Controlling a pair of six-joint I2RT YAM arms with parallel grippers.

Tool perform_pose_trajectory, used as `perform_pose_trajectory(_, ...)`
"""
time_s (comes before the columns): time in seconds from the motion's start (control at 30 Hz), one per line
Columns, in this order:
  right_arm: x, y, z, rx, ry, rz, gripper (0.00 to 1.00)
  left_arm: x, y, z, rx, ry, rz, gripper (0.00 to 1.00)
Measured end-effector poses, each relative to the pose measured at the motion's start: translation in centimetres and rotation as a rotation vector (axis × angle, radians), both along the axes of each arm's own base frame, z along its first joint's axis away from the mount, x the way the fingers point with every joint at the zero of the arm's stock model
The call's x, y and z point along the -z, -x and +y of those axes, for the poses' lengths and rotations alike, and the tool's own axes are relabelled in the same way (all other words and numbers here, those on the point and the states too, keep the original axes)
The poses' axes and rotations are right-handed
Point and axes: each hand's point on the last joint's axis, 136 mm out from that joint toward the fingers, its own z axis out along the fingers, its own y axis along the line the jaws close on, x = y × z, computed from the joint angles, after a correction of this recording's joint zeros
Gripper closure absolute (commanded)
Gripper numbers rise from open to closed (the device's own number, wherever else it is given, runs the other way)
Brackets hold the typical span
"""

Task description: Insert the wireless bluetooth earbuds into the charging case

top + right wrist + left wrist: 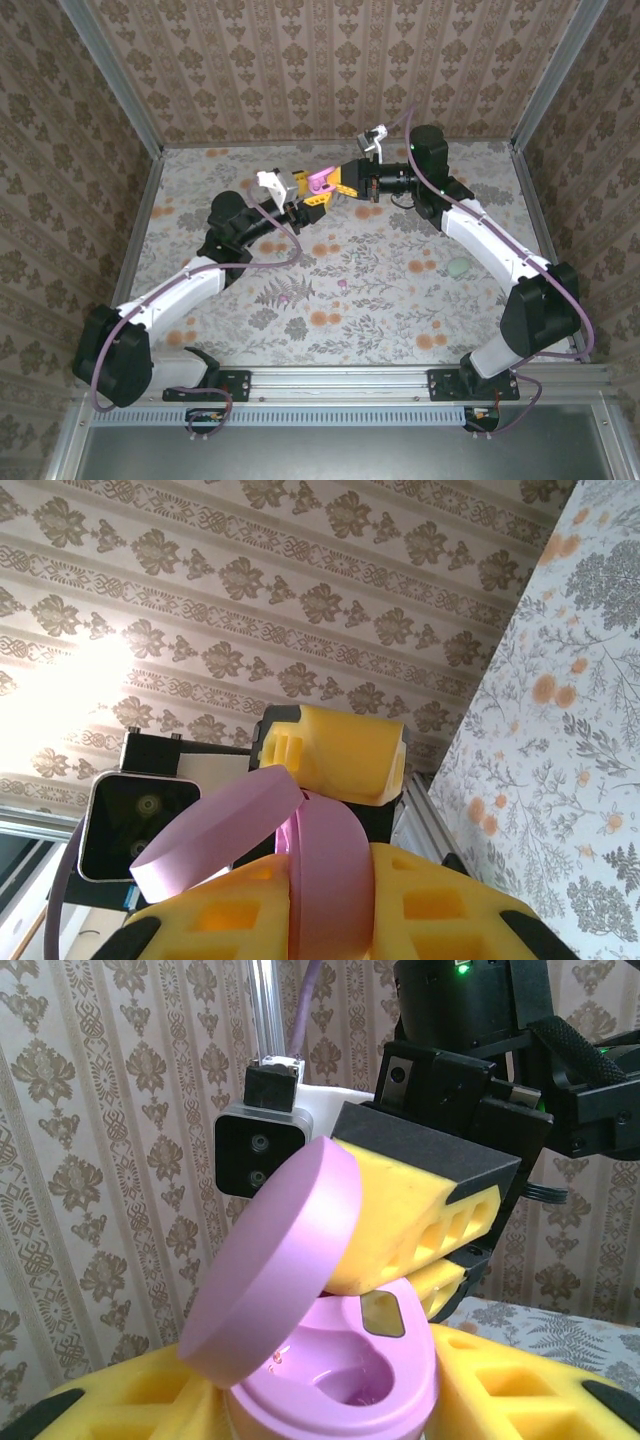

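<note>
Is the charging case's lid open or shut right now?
Open: the charging case has its lid tilted up, exposing a well inside.

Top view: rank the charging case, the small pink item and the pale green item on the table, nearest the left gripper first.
1. charging case, right at the left gripper.
2. small pink item, centre, lower in the view.
3. pale green item, off to the right.

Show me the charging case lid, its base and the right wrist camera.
Case lid (pixel 272 1260): left wrist view, outer shell.
Case base (pixel 405 1368): left wrist view, top surface.
Right wrist camera (pixel 262 1150): left wrist view, front.
</note>
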Motion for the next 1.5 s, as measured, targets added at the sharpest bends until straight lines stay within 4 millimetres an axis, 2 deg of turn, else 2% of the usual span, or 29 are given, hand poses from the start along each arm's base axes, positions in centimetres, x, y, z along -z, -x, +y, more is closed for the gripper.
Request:
perform_pose_trajectory(0.33, -0.2, -0.1, 0.1, 0.004, -0.029, 0.009, 0.87, -0.1, -0.2, -0.2, 0.006, 0.008, 0.018, 0.56)
perform_pose_trajectory(0.53, -0.3, -0.3, 0.1, 0.012, -0.058, 0.032, 0.86, -0.2, -0.2, -0.1, 0.002, 0.01, 0.015, 0.64)
perform_pose_trajectory(0.73, -0.3, -0.5, 0.1, 0.019, -0.066, 0.044, 0.85, -0.1, -0.5, -0.2, -0.002, 0.01, 0.018, 0.66)
perform_pose_trajectory(1.03, 0.1, -0.6, 0.0, 0.03, -0.054, 0.046, 0.7, 0.2, -0.5, -0.3, -0.001, 0.003, 0.028, 0.71)
perform_pose_trajectory(1.13, 0.5, -0.8, 0.0, 0.038, -0.042, 0.051, 0.67, 0.4, -0.6, -0.3, -0.001, -0.003, 0.038, 0.71)
perform_pose_trajectory(1.4, 1.4, -0.9, -0.4, 0.063, -0.004, 0.056, 0.49, 0.6, -0.5, -0.4, 0.005, -0.006, 0.048, 0.71)
perform_pose_trajectory(1.5, 1.7, -0.8, -0.8, 0.077, 0.017, 0.05, 0.47, 0.6, -0.4, -0.4, 0.012, -0.002, 0.062, 0.72)
